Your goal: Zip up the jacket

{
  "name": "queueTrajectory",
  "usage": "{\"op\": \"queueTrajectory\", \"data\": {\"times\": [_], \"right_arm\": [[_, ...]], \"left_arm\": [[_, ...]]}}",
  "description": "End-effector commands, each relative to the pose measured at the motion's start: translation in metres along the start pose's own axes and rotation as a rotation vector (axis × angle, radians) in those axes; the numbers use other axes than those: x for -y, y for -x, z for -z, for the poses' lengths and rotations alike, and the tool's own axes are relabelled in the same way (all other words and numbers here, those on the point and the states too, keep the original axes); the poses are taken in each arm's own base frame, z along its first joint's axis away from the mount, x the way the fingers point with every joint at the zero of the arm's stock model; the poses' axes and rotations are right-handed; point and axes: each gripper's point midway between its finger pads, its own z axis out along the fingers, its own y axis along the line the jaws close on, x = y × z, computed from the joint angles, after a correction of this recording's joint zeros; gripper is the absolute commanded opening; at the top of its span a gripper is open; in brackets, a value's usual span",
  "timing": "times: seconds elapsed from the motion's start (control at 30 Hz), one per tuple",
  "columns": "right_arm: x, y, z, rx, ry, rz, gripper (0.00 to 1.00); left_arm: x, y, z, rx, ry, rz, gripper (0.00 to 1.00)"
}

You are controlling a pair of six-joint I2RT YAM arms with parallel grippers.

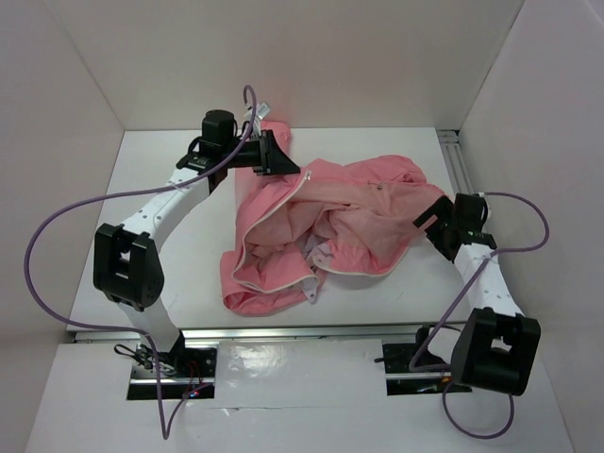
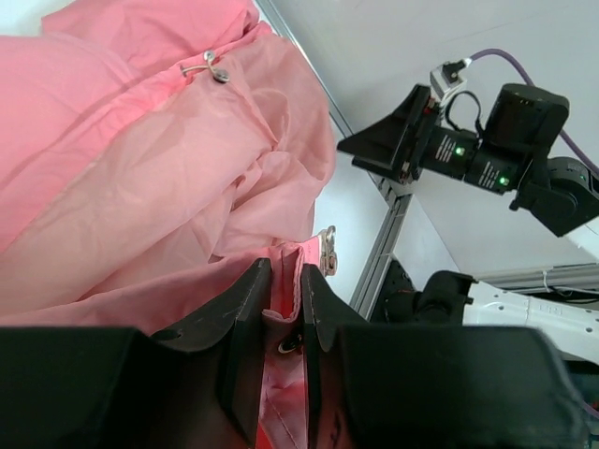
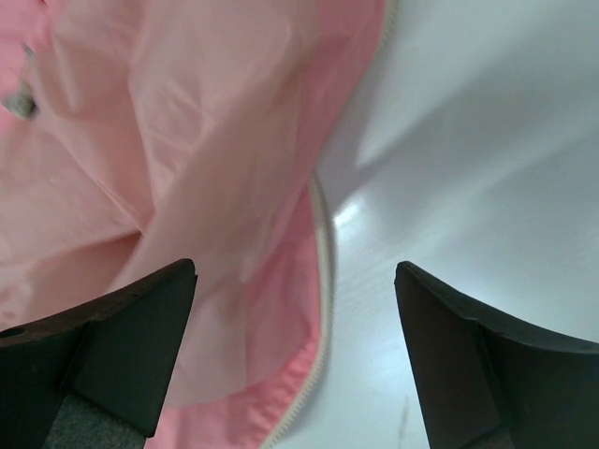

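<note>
Jacket (image 1: 363,203) anchored for zipping.
Its edge was pinched between left jaws for steadying; right jaws were held wide around the hem.

The jacket (image 1: 326,222) is salmon pink and lies crumpled and unzipped across the middle of the desk (image 1: 193,269). Its paler lining (image 1: 357,236) faces up. White zipper edging (image 3: 325,251) runs along the open front edges, and one sleeve stretches out at the far side.
</note>
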Motion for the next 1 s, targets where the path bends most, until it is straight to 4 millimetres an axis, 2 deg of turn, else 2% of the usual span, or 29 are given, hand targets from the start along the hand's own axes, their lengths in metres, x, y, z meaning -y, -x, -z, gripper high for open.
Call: {"op": "queueTrajectory", "data": {"times": [0.0, 0.1, 0.17, 0.2, 0.23, 0.27, 0.3, 0.33, 0.37, 0.4, 0.43, 0.47, 0.5, 0.53, 0.57, 0.6, 0.67, 0.7, 0.73, 0.77, 0.8, 0.83, 0.87, 0.9, 0.93, 0.97], "right_arm": [[-0.034, 0.034, -0.011, 0.093, 0.174, -0.06, 0.94], [-0.044, 0.045, -0.026, 0.121, 0.227, -0.067, 0.93], [-0.049, 0.049, -0.035, 0.139, 0.257, -0.062, 0.79], [-0.049, 0.042, -0.042, 0.117, 0.253, -0.056, 0.66], [-0.058, 0.052, -0.041, 0.143, 0.259, -0.031, 0.53], [-0.065, 0.049, -0.04, 0.143, 0.248, 0.001, 0.43], [-0.071, 0.049, -0.038, 0.149, 0.245, 0.033, 0.22], [-0.085, 0.06, -0.03, 0.181, 0.248, 0.085, 0.13], [-0.1, 0.047, -0.023, 0.153, 0.246, 0.145, 0.07], [-0.108, 0.052, -0.014, 0.194, 0.222, 0.204, 0.0], [-0.131, 0.061, 0.0, 0.226, 0.247, 0.243, 0.0], [-0.153, 0.038, 0.011, 0.189, 0.28, 0.318, 0.0], [-0.167, 0.033, 0.021, 0.199, 0.288, 0.358, 0.0], [-0.19, 0.031, 0.027, 0.199, 0.31, 0.384, 0.0], [-0.214, -0.002, 0.037, 0.154, 0.353, 0.456, 0.0], [-0.237, -0.011, 0.035, 0.161, 0.355, 0.471, 0.0], [-0.27, -0.044, 0.036, 0.142, 0.395, 0.52, 0.0], [-0.291, -0.073, 0.041, 0.113, 0.433, 0.559, 0.0], [-0.3, -0.102, 0.019, 0.044, 0.428, 0.604, 0.02], [-0.336, -0.098, 0.033, 0.059, 0.499, 0.603, 0.08], [-0.339, -0.116, 0.034, 0.014, 0.48, 0.659, 0.24], [-0.345, -0.128, 0.029, -0.007, 0.467, 0.721, 0.29], [-0.367, -0.113, 0.053, 0.041, 0.506, 0.719, 0.39], [-0.375, -0.111, 0.083, 0.069, 0.547, 0.768, 0.63], [-0.378, -0.103, 0.099, 0.083, 0.58, 0.753, 0.72], [-0.379, -0.09, 0.116, 0.118, 0.608, 0.767, 0.75]], "left_arm": [[0.008, 0.009, 0.008, 0.028, 0.006, -0.025, 0.0], [0.011, 0.009, 0.01, 0.028, 0.007, -0.036, 0.0], [0.01, 0.008, 0.01, 0.023, 0.01, -0.04, 0.0], [0.007, 0.007, 0.011, 0.021, 0.023, -0.031, 0.0], [0.011, 0.008, 0.013, 0.026, 0.02, -0.038, 0.0], [0.011, 0.008, 0.013, 0.026, 0.02, -0.038, 0.0], [0.005, 0.01, 0.015, 0.033, 0.038, -0.029, 0.0], [0.008, 0.012, 0.017, 0.038, 0.036, -0.046, 0.0], [0.002, 0.014, 0.02, 0.047, 0.059, -0.037, 0.0], [-0.005, 0.019, 0.024, 0.059, 0.09, -0.035, 0.0], [-0.006, 0.021, 0.029, 0.07, 0.11, -0.03, 0.0], [-0.009, 0.025, 0.035, 0.082, 0.131, -0.036, 0.0], [-0.015, 0.027, 0.038, 0.092, 0.154, -0.017, 0.0], [-0.024, 0.029, 0.048, 0.112, 0.183, -0.005, 0.0], [-0.027, 0.032, 0.055, 0.13, 0.201, 0.006, 0.0], [-0.041, 0.034, 0.061, 0.152, 0.245, 0.032, 0.0], [-0.052, 0.036, 0.071, 0.178, 0.299, 0.067, 0.0], [-0.053, 0.038, 0.077, 0.198, 0.316, 0.083, 0.0], [-0.062, 0.042, 0.088, 0.229, 0.351, 0.105, 0.0], [-0.072, 0.035, 0.091, 0.232, 0.376, 0.155, 0.0], [-0.076, 0.036, 0.096, 0.247, 0.396, 0.169, 0.0], [-0.084, 0.035, 0.101, 0.259, 0.418, 0.19, 0.0], [-0.087, 0.031, 0.1, 0.257, 0.419, 0.204, 0.0], [-0.091, 0.033, 0.104, 0.266, 0.427, 0.207, 0.0], [-0.091, 0.033, 0.104, 0.266, 0.427, 0.207, 0.0], [-0.093, 0.029, 0.104, 0.259, 0.431, 0.215, 0.0]]}}
